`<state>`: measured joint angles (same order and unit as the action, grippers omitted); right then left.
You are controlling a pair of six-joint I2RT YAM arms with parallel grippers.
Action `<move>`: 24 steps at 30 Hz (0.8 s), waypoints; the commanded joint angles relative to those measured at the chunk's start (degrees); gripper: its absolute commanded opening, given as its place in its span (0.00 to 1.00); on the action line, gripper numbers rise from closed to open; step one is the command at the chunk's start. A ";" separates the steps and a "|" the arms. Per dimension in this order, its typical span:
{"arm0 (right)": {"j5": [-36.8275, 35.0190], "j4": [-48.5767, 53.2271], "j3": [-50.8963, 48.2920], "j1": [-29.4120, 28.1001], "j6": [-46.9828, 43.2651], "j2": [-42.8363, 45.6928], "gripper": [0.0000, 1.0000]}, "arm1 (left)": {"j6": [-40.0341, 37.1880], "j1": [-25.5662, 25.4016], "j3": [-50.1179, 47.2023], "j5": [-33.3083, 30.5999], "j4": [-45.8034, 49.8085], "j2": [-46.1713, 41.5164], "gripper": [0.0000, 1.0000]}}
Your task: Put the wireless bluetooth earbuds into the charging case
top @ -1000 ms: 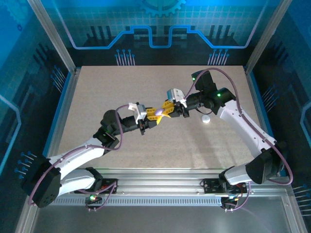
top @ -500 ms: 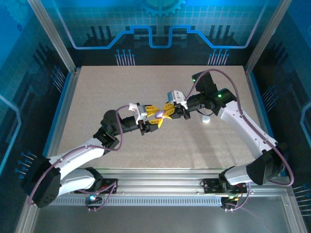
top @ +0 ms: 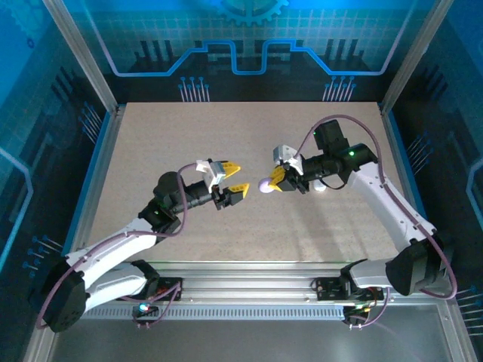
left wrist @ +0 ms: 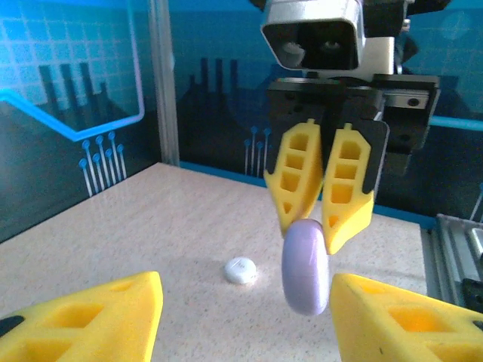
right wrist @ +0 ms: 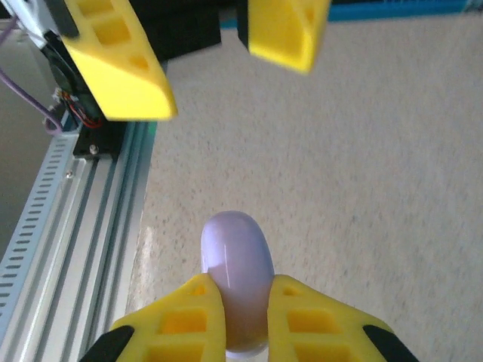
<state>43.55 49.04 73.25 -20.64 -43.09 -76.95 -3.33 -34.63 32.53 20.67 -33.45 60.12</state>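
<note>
My right gripper (top: 275, 183) is shut on the charging case (top: 264, 185), a smooth pale lavender pebble held on edge above the table. The right wrist view has the case (right wrist: 235, 256) pinched between the yellow fingers (right wrist: 189, 317), its rounded end sticking out. My left gripper (top: 235, 179) is open and empty, a short way left of the case and facing it. From the left wrist, the case (left wrist: 306, 264) hangs from the right gripper (left wrist: 315, 230) between my own spread fingers (left wrist: 98, 317). The earbuds are out of view.
A small white round piece (top: 320, 187) lies on the table beside the right arm; it also appears behind the case (left wrist: 241, 270). The aluminium rail (right wrist: 68, 219) runs along the near table edge. Blue walls (top: 241, 45) enclose the table.
Both grippers were together at the case a second ago. The left gripper has opened and drawn back left; the right gripper has moved right and slightly down, carrying the case.
</note>
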 commanded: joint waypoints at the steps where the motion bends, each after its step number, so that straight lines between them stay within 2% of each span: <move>1: -5.88 2.90 -0.91 1.27 6.26 -1.27 0.11 | -0.17 -0.27 1.52 -5.01 5.82 -1.05 0.62; 6: -11.34 1.75 -1.53 3.63 13.96 -4.58 0.11 | 0.97 -0.35 3.73 -10.28 12.08 -0.33 0.62; 12: -15.01 2.09 0.35 6.26 19.58 -11.57 0.11 | 1.39 -0.30 6.61 -12.01 18.30 1.63 0.61; 24: -16.08 4.26 7.00 10.35 27.88 -27.71 0.12 | 0.56 -0.30 6.75 -13.45 19.55 1.56 0.61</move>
<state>27.64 50.76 77.76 -11.25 -18.11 -102.10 -2.92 -34.68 37.85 8.54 -15.09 61.78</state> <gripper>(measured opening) 0.127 0.614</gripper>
